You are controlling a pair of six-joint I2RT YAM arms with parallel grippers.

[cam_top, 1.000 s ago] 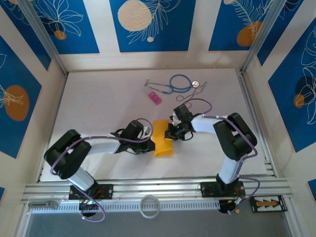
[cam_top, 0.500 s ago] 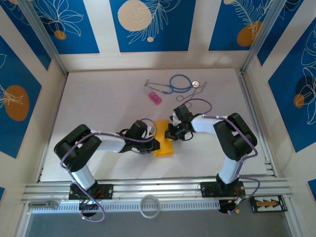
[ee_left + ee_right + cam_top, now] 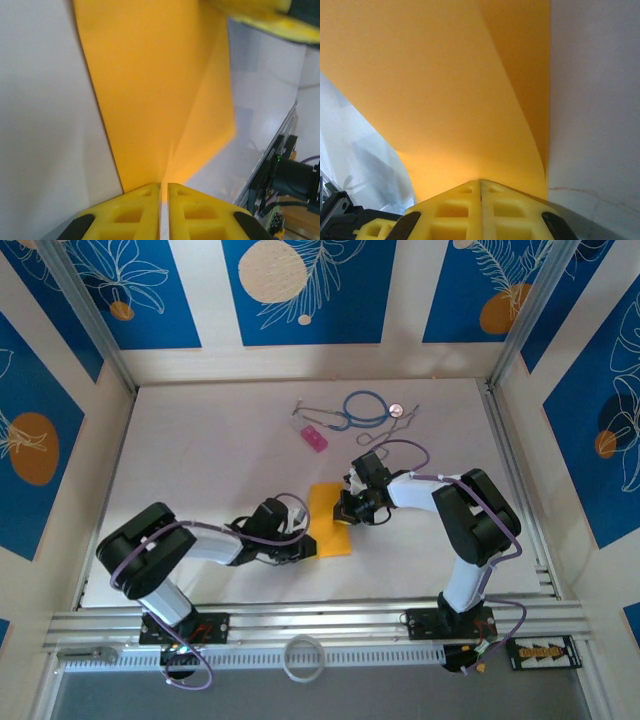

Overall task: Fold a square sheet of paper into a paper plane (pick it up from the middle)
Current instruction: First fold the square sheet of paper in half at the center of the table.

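The paper [image 3: 330, 523], partly folded with a flap lifting off its lower layer, lies on the bench [image 3: 200, 440] near the front, between the two arms. The left pincer [image 3: 305, 545] is all but pressed together and is at the paper's near left edge, where a crease runs into the slit between its fingers [image 3: 145, 200]. The right pincer [image 3: 347, 512] is pressed tight together at the paper's far right edge and seems to pinch it.

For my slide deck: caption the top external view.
Mid-fold: left gripper moves along the edge of the orange square sheet of paper and right gripper pinches one side.
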